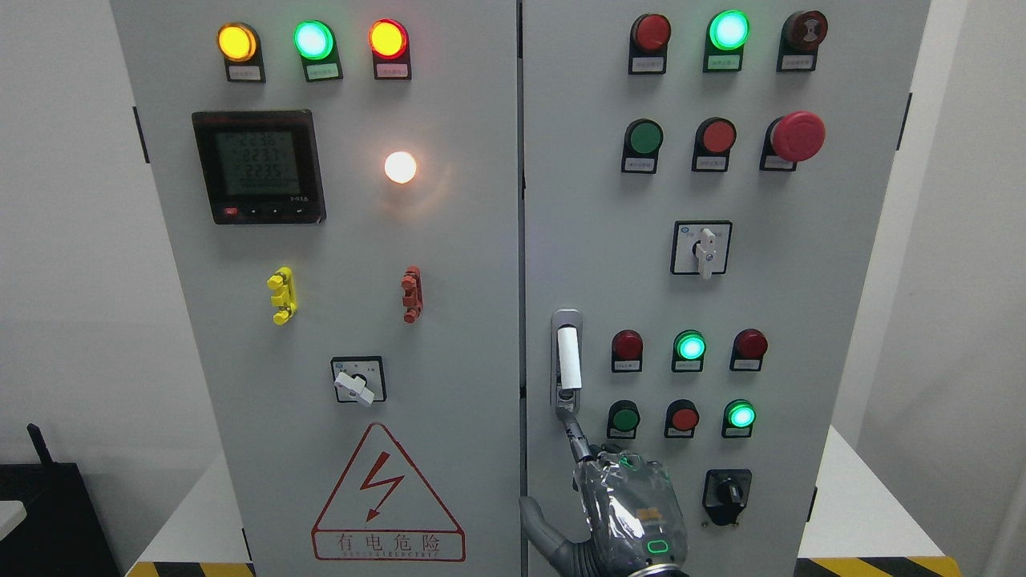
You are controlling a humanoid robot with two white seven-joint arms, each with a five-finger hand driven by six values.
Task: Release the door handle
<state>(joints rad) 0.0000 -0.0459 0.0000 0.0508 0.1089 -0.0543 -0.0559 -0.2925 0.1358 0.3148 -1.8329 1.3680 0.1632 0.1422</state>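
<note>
The door handle is a white upright lever in a silver frame at the left edge of the right cabinet door. My right hand, wrapped in clear plastic, comes up from the bottom edge just below it. Its index finger points straight up, and its tip touches the lower end of the handle frame. The thumb sticks out to the left over the seam between the doors. No finger curls around the lever. The left arm is out of the picture.
The left cabinet door carries a digital meter, lamps, a rotary switch and a red warning triangle. On the right door are push buttons, a red emergency button and two selector switches. White walls flank the cabinet.
</note>
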